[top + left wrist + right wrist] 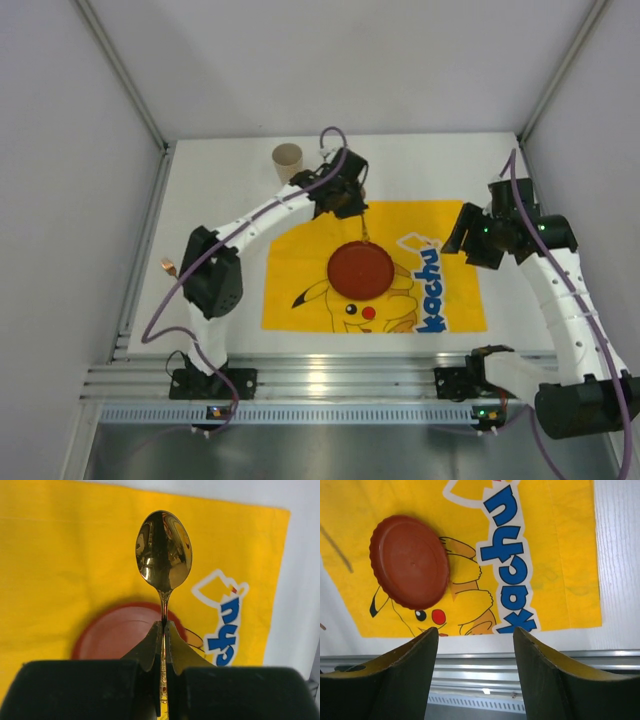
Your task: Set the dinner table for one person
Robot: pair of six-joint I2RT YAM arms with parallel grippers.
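My left gripper (pixel 163 625) is shut on the handle of a gold spoon (pixel 163 550), whose bowl sticks out ahead of the fingers. In the top view the left gripper (pixel 352 205) hangs over the far edge of the yellow Pikachu cloth (pixel 300 260), and the spoon (pixel 364 228) points down toward the red plate (pixel 360 270). The plate (pixel 410 562) lies in the middle of the cloth on the white dinner table (pixel 220 200). My right gripper (pixel 475 630) is open and holds nothing; this gripper (pixel 465 240) hovers by the cloth's right edge.
A paper cup (pixel 287 160) stands upright at the back of the table, just left of my left wrist. A small copper-coloured item (pixel 168 266) lies near the table's left edge. The aluminium rail (pixel 320 380) runs along the near edge. White walls enclose the sides.
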